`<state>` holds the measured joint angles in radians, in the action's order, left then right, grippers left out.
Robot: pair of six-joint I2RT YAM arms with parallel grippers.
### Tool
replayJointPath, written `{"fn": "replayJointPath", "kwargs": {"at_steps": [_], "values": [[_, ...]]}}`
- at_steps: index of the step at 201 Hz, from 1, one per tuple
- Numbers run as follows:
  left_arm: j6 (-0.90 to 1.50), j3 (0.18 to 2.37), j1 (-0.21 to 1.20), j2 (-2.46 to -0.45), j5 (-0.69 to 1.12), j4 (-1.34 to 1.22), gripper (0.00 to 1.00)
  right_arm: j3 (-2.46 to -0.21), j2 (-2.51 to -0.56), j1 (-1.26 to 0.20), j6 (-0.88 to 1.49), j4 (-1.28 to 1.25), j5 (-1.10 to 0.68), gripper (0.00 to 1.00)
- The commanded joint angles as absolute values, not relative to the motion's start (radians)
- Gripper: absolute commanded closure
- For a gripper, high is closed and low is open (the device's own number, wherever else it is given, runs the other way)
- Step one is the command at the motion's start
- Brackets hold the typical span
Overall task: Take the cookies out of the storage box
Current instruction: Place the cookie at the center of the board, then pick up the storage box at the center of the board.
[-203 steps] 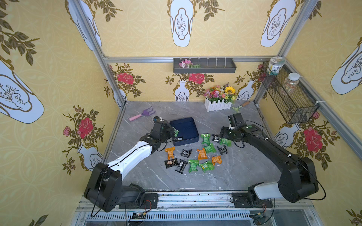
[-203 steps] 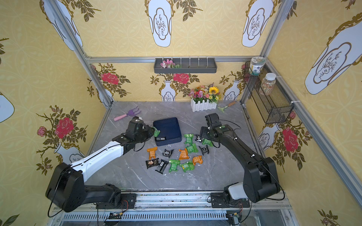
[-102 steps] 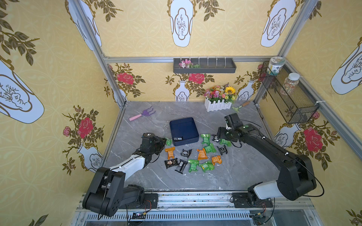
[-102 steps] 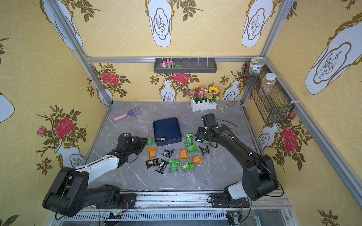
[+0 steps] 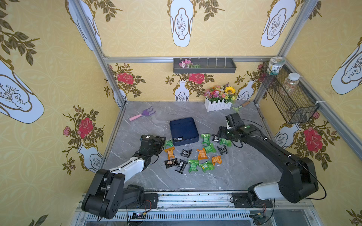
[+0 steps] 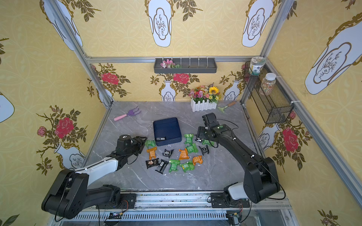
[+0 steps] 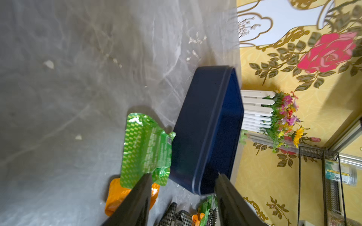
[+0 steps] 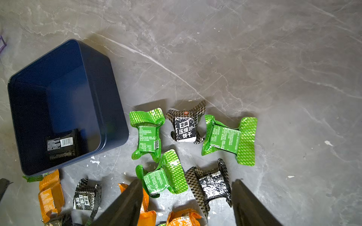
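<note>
Top view: the storage box [image 5: 183,126] is sitting at table centre, with the cookies [image 5: 202,154] lying scattered on the marble [image 5: 244,166] from its 8 o'clock round through 6 to 3.

At 8 o'clock the left gripper [image 5: 161,141] is hovering, jaws partly apart and gripping nothing. A green packet [image 7: 146,150] is lying just beside one finger and the box wall.

At 3 o'clock the right gripper [image 5: 219,135] is gaping wide, empty.

A dark barcoded patch [image 8: 61,144] is showing in the box's 7 o'clock corner; packet or label, cannot tell. Its long axis is running 9–3. The left arm is nearer, with the low wall intervening.

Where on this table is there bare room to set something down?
Bare table runs along the front edge, nearer than the packets. There is more at the back, between the rake and the planter, behind the box. It is crowded just in front and right of the box, where packets lie scattered.
</note>
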<state>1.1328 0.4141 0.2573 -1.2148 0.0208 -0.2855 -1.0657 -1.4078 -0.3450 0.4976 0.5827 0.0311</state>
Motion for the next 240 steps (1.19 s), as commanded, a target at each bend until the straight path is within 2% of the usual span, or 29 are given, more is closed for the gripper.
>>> {"fn": "replayJointPath", "kwargs": {"at_steps": [1, 19, 50, 77, 115, 193, 216, 240], "values": [[1.023, 0.471, 0.259, -1.152, -0.072, -0.111, 0.43, -1.074, -1.406, -0.35, 0.505, 0.581, 0.038, 0.25], [0.921, 0.551, 0.261, -1.169, -0.036, -0.071, 0.41, -1.08, -1.421, -0.365, 0.506, 0.567, 0.027, 0.25], [0.781, 0.724, 0.263, -1.344, 0.089, 0.016, 0.38, -1.103, -1.458, -0.401, 0.511, 0.557, 0.023, 0.25], [0.742, 0.824, 0.276, -1.471, 0.128, 0.017, 0.34, -1.108, -1.469, -0.419, 0.517, 0.556, 0.019, 0.25], [0.729, 0.935, 0.288, -1.634, 0.129, 0.029, 0.35, -1.114, -1.492, -0.449, 0.529, 0.547, 0.006, 0.26], [0.664, 1.103, 0.346, -1.822, -0.076, 0.156, 0.57, -1.108, -1.506, -0.526, 0.579, 0.452, 0.001, 0.27], [0.648, 1.148, 0.369, -1.854, -0.129, 0.195, 0.74, -1.114, -1.52, -0.526, 0.573, 0.453, -0.003, 0.27], [0.643, 1.18, 0.391, -1.869, -0.175, 0.211, 0.78, -1.114, -1.517, -0.526, 0.573, 0.457, 0.0, 0.27]]}}
